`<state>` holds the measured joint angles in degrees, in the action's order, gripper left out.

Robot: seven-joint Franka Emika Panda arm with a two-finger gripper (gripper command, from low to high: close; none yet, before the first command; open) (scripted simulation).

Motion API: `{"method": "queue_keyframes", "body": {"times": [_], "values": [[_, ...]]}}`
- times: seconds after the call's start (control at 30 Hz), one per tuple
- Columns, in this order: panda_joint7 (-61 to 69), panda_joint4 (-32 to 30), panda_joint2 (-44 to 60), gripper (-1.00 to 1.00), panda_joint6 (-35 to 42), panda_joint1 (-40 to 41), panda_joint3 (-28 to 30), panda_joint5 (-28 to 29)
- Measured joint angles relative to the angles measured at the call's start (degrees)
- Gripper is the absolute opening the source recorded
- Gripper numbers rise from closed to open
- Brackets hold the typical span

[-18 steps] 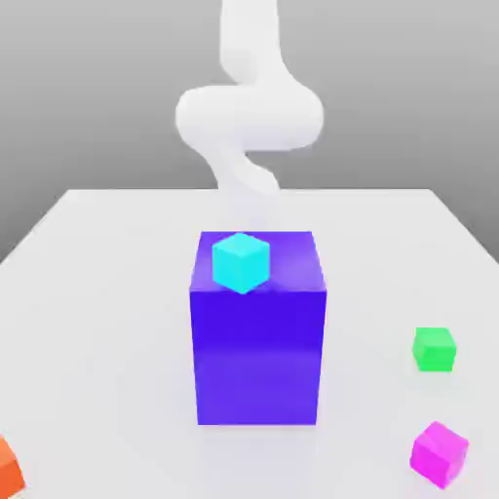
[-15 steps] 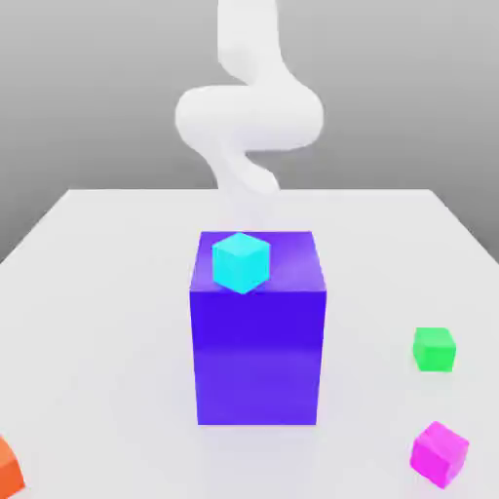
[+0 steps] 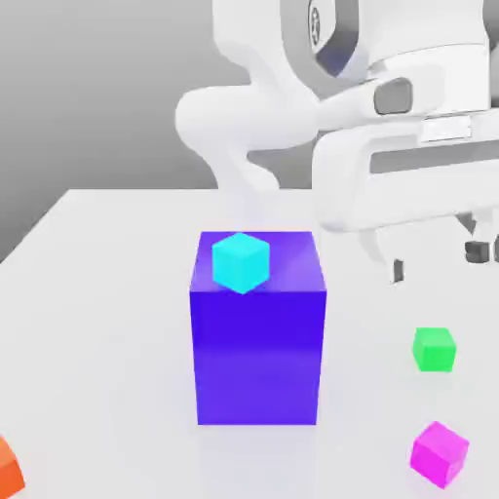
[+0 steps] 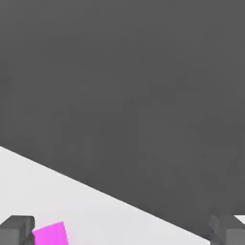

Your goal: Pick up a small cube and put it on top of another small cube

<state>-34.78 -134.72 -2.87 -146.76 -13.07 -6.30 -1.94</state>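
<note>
The hand (image 3: 437, 261) hangs wide open and empty above the green cube (image 3: 434, 349), so it should slide over the magenta cube (image 3: 439, 454) near the counter (image 3: 107, 292) edge, square up, then drop straight. Count: one magenta, one green, one cyan cube (image 3: 240, 261) atop one blue-violet block (image 3: 258, 351), one orange cube (image 3: 8, 468).

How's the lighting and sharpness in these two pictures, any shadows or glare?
Exterior view: soft, even light, no glare, only a faint shadow under the blue block; the edges of the green cube look slightly soft. Hand view: flat shading, dark backdrop, pink cube cut off at the frame edge.
</note>
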Motion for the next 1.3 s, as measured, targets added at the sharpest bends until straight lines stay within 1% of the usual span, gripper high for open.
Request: {"method": "queue_keyframes", "body": {"times": [0.27, 0.47, 0.5, 0.73, 0.9, 1.07, 1.17, 1.23, 1.3], "values": [[-0.1, -1.1, 16.7, 0.0, -5.8, -5.0, -1.3, 5.4], [-1.8, 0.4, 29.2, 0.0, -13.7, -8.3, 1.0, 9.0], [-2.0, 0.7, 30.4, -1.0, -14.6, -8.6, 1.3, 9.2], [-2.1, 0.6, 30.3, -1.0, -14.5, -8.6, 1.2, 9.3], [-0.5, -1.8, 21.2, -1.0, -7.9, -7.5, -1.0, 7.0], [-1.0, -11.0, 11.0, -1.0, -6.8, -11.0, -6.6, 3.3], [-1.1, -16.9, 4.6, -1.0, -6.6, -15.1, -9.8, 0.5], [-1.2, -20.9, 0.3, -1.0, -6.4, -19.1, -10.8, -1.2], [-2.0, -23.5, -1.4, -1.0, -7.4, -20.2, -11.4, -1.4]]}}
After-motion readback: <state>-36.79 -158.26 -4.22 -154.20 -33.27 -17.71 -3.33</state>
